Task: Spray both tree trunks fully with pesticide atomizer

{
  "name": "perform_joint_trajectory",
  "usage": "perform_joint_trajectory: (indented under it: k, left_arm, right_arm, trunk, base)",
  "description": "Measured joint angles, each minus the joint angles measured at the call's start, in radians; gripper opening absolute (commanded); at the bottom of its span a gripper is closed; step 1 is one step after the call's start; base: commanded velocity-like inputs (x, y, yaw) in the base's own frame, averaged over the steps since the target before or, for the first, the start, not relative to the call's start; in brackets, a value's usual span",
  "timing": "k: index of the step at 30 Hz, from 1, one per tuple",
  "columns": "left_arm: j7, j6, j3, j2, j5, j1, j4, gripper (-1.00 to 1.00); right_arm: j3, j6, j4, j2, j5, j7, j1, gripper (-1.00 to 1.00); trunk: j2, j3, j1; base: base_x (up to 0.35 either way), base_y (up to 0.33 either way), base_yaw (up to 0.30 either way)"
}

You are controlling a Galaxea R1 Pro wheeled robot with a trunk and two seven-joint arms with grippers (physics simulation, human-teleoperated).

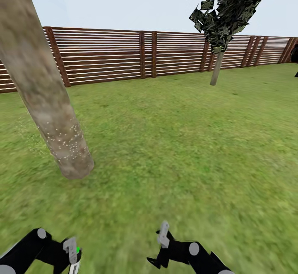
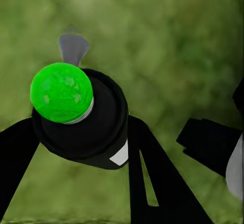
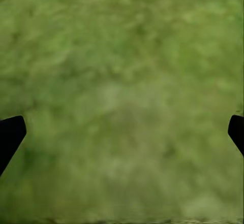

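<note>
The pesticide atomizer (image 2: 81,117) has a dark body, a bright green cap and a light grey nozzle. My left gripper (image 2: 81,137) is shut on it, a black finger on each side of the body. In the head view the left gripper (image 1: 72,254) and the atomizer (image 1: 71,247) sit at the bottom left, above grass. A thick mottled beige-brown tree trunk (image 1: 45,100) leans at the left, close in front, with white specks over its lower part. A second tree (image 1: 216,69) with dark foliage stands far back right. My right gripper (image 1: 159,247) is open over bare grass, its fingertips (image 3: 10,135) wide apart.
A brown slatted wooden fence (image 1: 103,54) closes the lawn at the back. Grass (image 1: 186,150) stretches open between the near trunk and the far tree. A dark shape (image 1: 294,54) sits at the far right edge. Part of my right arm (image 2: 213,148) shows beside the atomizer.
</note>
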Motion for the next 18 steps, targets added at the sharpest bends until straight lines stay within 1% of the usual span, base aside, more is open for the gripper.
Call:
perform_joint_trajectory:
  k: [2,3,5,8,11,12,13,15,17,18]
  left_arm:
    - [-0.012,0.01,-0.011,0.009,-0.014,0.005,-0.004,-1.0]
    - [-0.017,0.015,-0.016,0.008,-0.02,0.002,-0.004,-1.0]
    - [-0.029,0.025,-0.026,-0.003,-0.032,0.002,-0.005,-1.0]
    - [-0.046,0.035,-0.041,-0.02,-0.05,-0.001,-0.014,-1.0]
    - [-0.063,0.035,-0.056,-0.037,-0.066,-0.017,-0.017,-1.0]
    - [-0.148,0.035,-0.109,-0.082,-0.125,-0.084,0.001,-1.0]
    - [-0.156,0.035,-0.108,-0.114,-0.136,-0.103,-0.011,-1.0]
    - [-0.162,0.035,-0.112,-0.126,-0.168,-0.115,-0.007,-1.0]
    - [-0.164,0.035,-0.113,-0.139,-0.179,-0.119,-0.007,-1.0]
    - [-0.164,0.035,-0.114,-0.144,-0.181,-0.122,-0.008,-1.0]
  right_arm:
    - [0.0,0.0,0.011,-0.007,0.002,0.011,0.001,1.0]
    - [0.001,0.0,0.017,-0.008,0.003,0.017,0.001,1.0]
    - [0.005,0.0,0.028,-0.005,0.005,0.028,0.001,1.0]
    - [0.007,0.001,0.011,0.007,0.006,0.045,0.001,1.0]
    - [0.007,0.001,-0.005,0.014,0.006,0.061,0.001,1.0]
    - [0.007,0.003,-0.095,0.015,0.004,0.191,-0.001,-1.0]
    - [0.008,0.002,-0.103,0.015,0.006,0.197,-0.002,-1.0]
    - [0.008,0.002,-0.104,0.018,0.007,0.198,-0.004,-1.0]
    - [0.009,0.001,-0.103,0.02,0.008,0.201,-0.005,-1.0]
    - [0.011,0.001,-0.103,0.02,0.008,0.215,-0.005,-1.0]
  trunk:
    - [0.0,0.0,0.0]
    - [0.0,0.0,0.0]
    - [0.0,0.0,0.0]
    - [0.0,0.0,0.0]
    - [0.0,0.0,0.0]
    - [0.0,0.0,0.0]
    - [0.0,0.0,0.0]
    - [0.0,0.0,0.0]
    - [0.0,0.0,0.0]
    - [0.0,0.0,0.0]
  base:
    - [0.0,0.0,0.0]
    - [0.0,0.0,0.0]
    - [0.0,0.0,0.0]
    - [0.0,0.0,0.0]
    - [0.0,0.0,0.0]
    - [0.0,0.0,0.0]
    - [0.0,0.0,0.0]
    - [0.0,0.0,0.0]
    - [0.0,0.0,0.0]
    - [0.0,0.0,0.0]
